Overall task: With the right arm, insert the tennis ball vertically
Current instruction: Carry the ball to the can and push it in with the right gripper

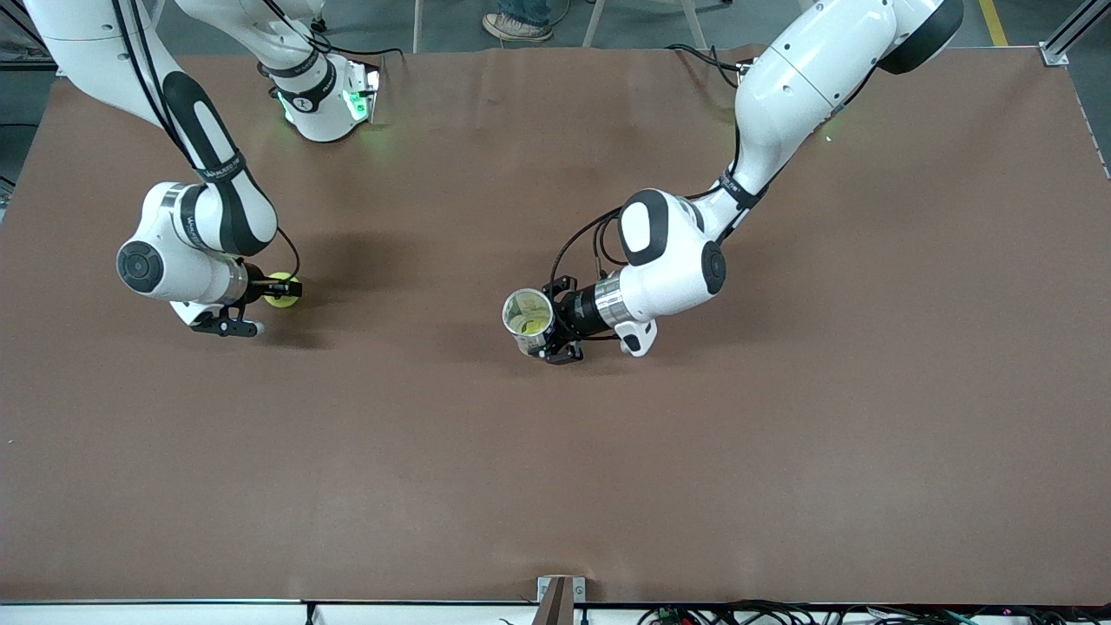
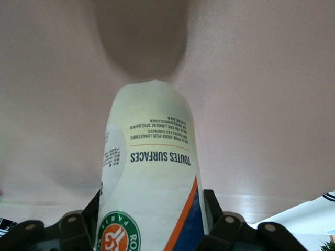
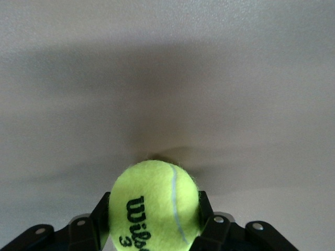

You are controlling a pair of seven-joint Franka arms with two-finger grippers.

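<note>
Two tools work over one brown tabletop [image 1: 555, 486], and the task's things count two tennis balls and one ball can, with one ball already inside it. Between the right tool's [image 1: 282, 289] fingers sits the other tennis ball [image 1: 281, 290], pinched from both sides at the right arm's end of the tabletop. The left tool [image 1: 555, 328] clamps the ball can [image 1: 529, 321] near the middle of the tabletop, with the can's open mouth showing as a pale ring that faces up toward the high camera. The pinched ball and the can are well apart.

From the front the pinched ball is only a small yellow-green spot half hidden by dark fingers. The right wrist view fills that in: the tennis ball [image 3: 155, 205] is fuzzy, bright yellow-green, crossed by a pale curved seam, and printed in black with the start of "Wilson" and a 3, a black finger [image 3: 205, 219] pressed to each side. The left wrist view alone shows the ball can's [image 2: 151, 178] side: a whitish label with upside-down black print reading "TOUTES SURFACES", an orange and blue diagonal stripe, and a green and orange round emblem beside the left tool's [image 2: 152, 230] black fingers [image 2: 217, 232]. Its dark shadow falls on the tabletop just past its end.
</note>
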